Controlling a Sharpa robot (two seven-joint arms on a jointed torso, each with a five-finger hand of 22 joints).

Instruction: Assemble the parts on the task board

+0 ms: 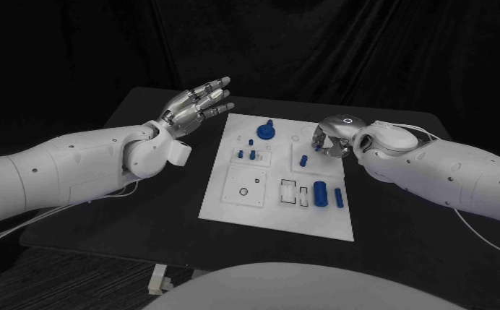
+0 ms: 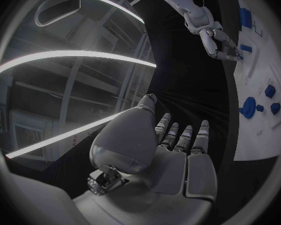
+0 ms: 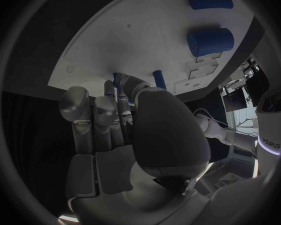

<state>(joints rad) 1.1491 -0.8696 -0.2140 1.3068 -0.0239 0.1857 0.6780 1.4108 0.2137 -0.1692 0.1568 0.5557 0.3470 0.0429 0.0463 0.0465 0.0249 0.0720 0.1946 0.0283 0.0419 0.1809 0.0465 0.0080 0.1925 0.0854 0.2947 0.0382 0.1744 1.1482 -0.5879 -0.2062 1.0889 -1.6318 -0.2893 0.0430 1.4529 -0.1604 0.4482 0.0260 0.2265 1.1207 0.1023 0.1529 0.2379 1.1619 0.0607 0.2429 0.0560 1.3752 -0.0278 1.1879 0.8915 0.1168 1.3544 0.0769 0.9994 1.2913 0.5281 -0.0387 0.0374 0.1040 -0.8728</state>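
Left hand (image 1: 198, 106) spread, empty, beside task board (image 1: 242, 205); right hand (image 1: 332, 138) curled, grip unclear.

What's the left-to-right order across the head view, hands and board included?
left hand → task board → small blue peg → right hand

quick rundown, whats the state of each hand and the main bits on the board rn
left hand: open, raised beside the board, holding nothing
right hand: over the board's right side, fingers curled down by a small blue peg; grip unclear
task board: flat on the table
blue knob part: standing near the far edge
blue cylinder: lying on its side near the front right
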